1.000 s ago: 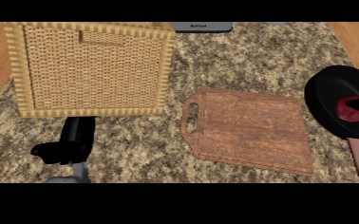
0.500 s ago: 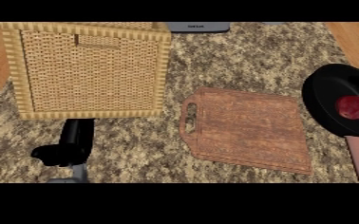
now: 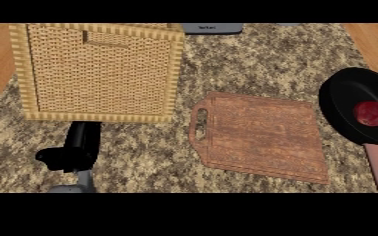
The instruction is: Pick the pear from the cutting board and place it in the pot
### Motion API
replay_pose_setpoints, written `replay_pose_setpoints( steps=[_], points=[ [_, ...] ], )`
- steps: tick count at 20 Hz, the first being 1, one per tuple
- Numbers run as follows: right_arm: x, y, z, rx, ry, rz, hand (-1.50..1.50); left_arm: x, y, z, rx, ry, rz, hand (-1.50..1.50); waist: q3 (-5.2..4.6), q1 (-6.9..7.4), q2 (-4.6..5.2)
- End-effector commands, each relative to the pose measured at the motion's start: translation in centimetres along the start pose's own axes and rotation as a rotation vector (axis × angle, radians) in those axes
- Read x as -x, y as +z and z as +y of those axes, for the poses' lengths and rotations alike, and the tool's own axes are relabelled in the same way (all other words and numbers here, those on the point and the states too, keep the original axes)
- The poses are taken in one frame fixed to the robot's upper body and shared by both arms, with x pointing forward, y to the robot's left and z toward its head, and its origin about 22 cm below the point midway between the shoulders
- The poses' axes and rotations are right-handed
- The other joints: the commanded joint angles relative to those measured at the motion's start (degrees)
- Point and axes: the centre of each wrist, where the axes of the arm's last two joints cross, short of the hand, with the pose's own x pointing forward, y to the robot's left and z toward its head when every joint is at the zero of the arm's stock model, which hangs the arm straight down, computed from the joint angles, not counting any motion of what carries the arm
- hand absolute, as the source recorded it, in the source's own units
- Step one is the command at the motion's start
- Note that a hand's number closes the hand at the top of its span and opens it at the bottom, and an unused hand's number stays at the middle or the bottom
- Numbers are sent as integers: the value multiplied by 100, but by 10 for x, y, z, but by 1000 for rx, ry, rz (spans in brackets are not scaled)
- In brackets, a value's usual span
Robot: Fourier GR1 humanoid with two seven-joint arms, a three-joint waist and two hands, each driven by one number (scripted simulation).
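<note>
From my head view I have the left hand [image 3: 74, 147] low at the near-left part of the countertop [image 3: 273, 60]. Its black fingers are straight and lie apart from the thumb, which sticks out to the left; it touches the basket. Its fingertips point toward the wicker basket [image 3: 100, 72] and go out of sight behind the basket's near rim. The grey forearm [image 3: 74, 187] comes in from the lower edge under it. The basket fills the far-left part of the countertop, its weave and pale rim seen from above. The cutting board [image 3: 262, 137] lies flat around the middle toward the right, slightly turned, its handle slot on the side facing the left hand, and I see only its bare reddish wood surface. The pot [image 3: 341, 105], black and round, sits at the right edge of the countertop, partly cut off by my view, just beside the board's far-right corner. Inside it lies a round red thing [image 3: 366, 113]; that is the only fruit-like item I see, and I cannot tell whether it is the pear. A grey appliance [image 3: 212, 28] shows at the far edge.
</note>
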Motion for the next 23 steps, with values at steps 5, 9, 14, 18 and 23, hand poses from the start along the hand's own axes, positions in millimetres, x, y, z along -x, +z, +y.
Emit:
replay_pose_setpoints(
  steps=[5, 9, 14, 18, 23],
  points=[
    [28, 4, -47, 26, -53, -69, -150, -9, 21, 2, 5, 6, 14, 0, -4, 10, -13],
    [35, -15, -88, 57, -52, -39, -150, -1, 13, 4, 0, -6, 0, 0, -1, 20, -2],
    [55, -11, -109, 83, -40, -63, -150, 5, -1, -7, 15, 16, 8, 0, -2, 9, 1],
    [65, -5, -132, 175, -102, -49, -150, -2, -1, 8, -4, 7, 8, 0, -3, -9, -7],
    [75, -11, -158, 234, -104, -23, -150, -1, 5, 1, 3, -3, -7, 0, 3, 24, 2]
  ],
)
